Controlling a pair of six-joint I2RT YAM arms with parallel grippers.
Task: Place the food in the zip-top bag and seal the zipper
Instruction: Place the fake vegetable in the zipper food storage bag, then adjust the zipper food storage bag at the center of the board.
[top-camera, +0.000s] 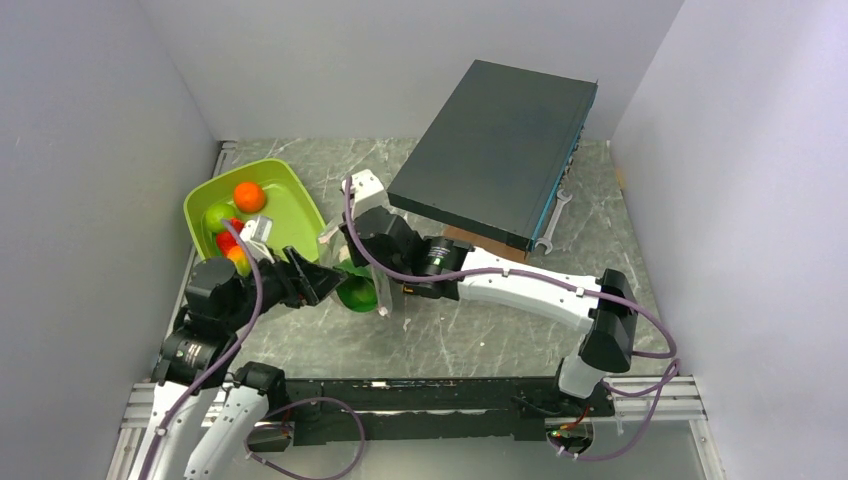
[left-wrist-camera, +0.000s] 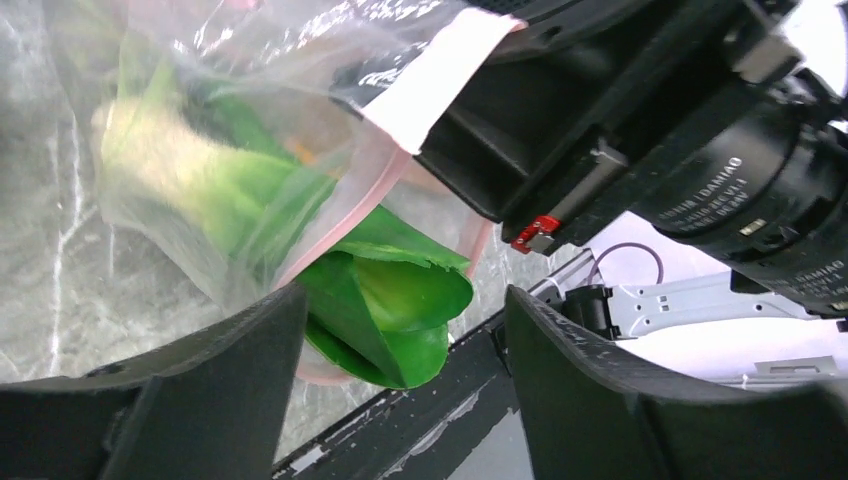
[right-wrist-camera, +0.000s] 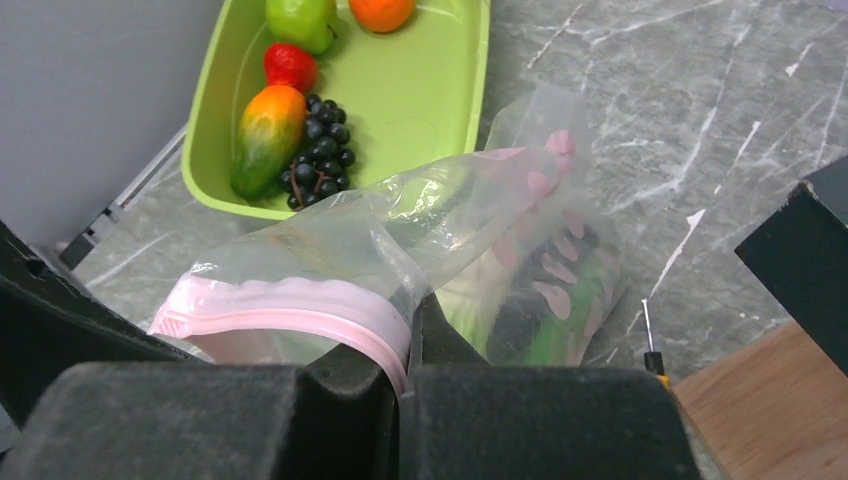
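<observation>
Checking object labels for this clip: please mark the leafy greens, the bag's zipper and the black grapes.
leafy greens (left-wrist-camera: 395, 305), left wrist view, on the bright green leaf end.
zipper (right-wrist-camera: 290, 312), right wrist view, on the middle of the pink strip.
black grapes (right-wrist-camera: 318, 150), right wrist view, on the middle of the bunch.

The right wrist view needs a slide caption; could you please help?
Right claw pinches the pink zipper of the zip-top bag; fruit sits in the green tray.
</observation>
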